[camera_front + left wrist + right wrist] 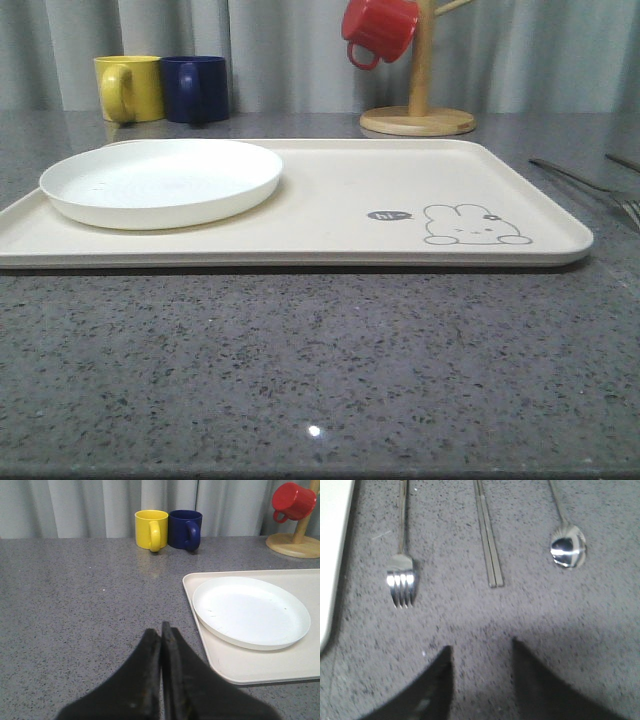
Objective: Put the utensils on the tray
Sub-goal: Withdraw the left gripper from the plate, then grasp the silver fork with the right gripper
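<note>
Three silver utensils lie side by side on the grey countertop in the right wrist view: a fork, a pair of chopsticks and a spoon. My right gripper hovers open over bare counter just short of their tips, with nothing between its fingers. The cream tray edges in beside the fork. In the front view the tray with its rabbit drawing lies mid-table, and the fork lies to its right. My left gripper is shut and empty, above the counter left of the tray.
A white plate sits on the tray's left half. A yellow mug and a dark blue mug stand at the back left. A wooden mug stand holding a red mug stands behind the tray.
</note>
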